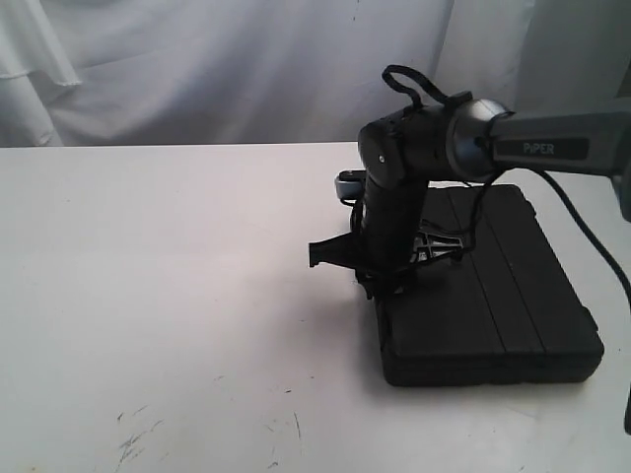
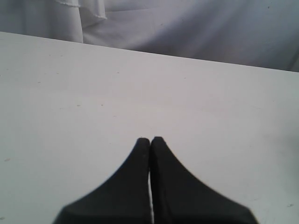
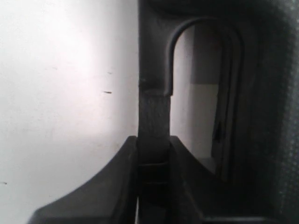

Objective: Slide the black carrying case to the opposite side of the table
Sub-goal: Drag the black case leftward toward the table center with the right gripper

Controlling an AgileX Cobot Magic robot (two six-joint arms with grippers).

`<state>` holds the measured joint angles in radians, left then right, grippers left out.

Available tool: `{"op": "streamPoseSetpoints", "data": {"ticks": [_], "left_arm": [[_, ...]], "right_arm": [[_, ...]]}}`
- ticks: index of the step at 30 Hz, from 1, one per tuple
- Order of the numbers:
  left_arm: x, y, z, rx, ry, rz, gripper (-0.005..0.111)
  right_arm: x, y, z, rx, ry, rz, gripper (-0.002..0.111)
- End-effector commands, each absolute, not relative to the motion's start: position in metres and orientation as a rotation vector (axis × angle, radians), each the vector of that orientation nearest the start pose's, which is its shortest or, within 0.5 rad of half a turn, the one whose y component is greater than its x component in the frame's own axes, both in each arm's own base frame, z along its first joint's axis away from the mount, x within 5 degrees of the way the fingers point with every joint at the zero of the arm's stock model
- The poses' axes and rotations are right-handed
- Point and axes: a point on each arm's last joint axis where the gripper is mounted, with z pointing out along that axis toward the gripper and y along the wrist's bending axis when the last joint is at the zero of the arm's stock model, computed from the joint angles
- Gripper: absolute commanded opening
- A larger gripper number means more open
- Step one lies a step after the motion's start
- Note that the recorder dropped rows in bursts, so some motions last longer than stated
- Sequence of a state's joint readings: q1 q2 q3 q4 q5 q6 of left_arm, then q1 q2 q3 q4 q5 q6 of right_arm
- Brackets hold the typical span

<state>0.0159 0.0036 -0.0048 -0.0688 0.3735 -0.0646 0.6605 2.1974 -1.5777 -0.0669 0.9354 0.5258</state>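
Right fingers (image 3: 110, 186) are closed onto the handle (image 3: 154, 116) of the black case (image 1: 493, 296), one finger on each side of the handle's bar and pressed against it. Left fingers (image 2: 128, 186) are pressed tip to tip with nothing between them, over bare white bench (image 1: 148, 296).

One case is in view. It lies flat and shut on the right part of the bench in the exterior view, toward the back edge, so whatever it holds cannot be seen. Its ribbed lid faces up. The handle side faces the middle of the bench.

One arm (image 1: 552, 148) shows in the exterior view. It comes in from the right, is cut off by the frame edge, and bends down over the case's handle side, hiding that edge and the grip itself. A few dark scuffs (image 1: 133, 439) mark the bench at the front. In the right wrist view the case is dark and close up, with its handle and textured surface to make out.
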Motion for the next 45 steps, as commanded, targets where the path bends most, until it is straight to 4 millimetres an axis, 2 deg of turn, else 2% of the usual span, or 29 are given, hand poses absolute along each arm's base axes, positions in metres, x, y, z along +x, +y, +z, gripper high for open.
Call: {"op": "streamPoseSetpoints", "data": {"ticks": [1, 13, 22, 30, 36, 45], "left_arm": [[0.053, -0.001, 0.18, -0.121, 1.846, -0.1, 0.0], [0.053, -0.001, 0.18, -0.121, 1.846, -0.1, 0.0], [0.053, -0.001, 0.18, -0.121, 1.846, -0.1, 0.0], [0.053, -0.001, 0.18, -0.121, 1.846, -0.1, 0.0], [0.053, -0.001, 0.18, -0.121, 1.846, -0.1, 0.0], [0.053, -0.001, 0.18, -0.121, 1.846, -0.1, 0.0]], "right_arm": [[0.333, 0.284, 0.142, -0.309, 3.005, 0.053, 0.0], [0.305, 0.339, 0.162, -0.285, 2.952, 0.252, 0.0], [0.301, 0.365, 0.181, -0.266, 2.864, 0.381, 0.0], [0.299, 0.386, 0.164, -0.278, 2.892, 0.404, 0.0], [0.302, 0.407, 0.16, -0.254, 2.883, 0.49, 0.0], [0.306, 0.415, 0.15, -0.251, 2.877, 0.49, 0.0]]}}
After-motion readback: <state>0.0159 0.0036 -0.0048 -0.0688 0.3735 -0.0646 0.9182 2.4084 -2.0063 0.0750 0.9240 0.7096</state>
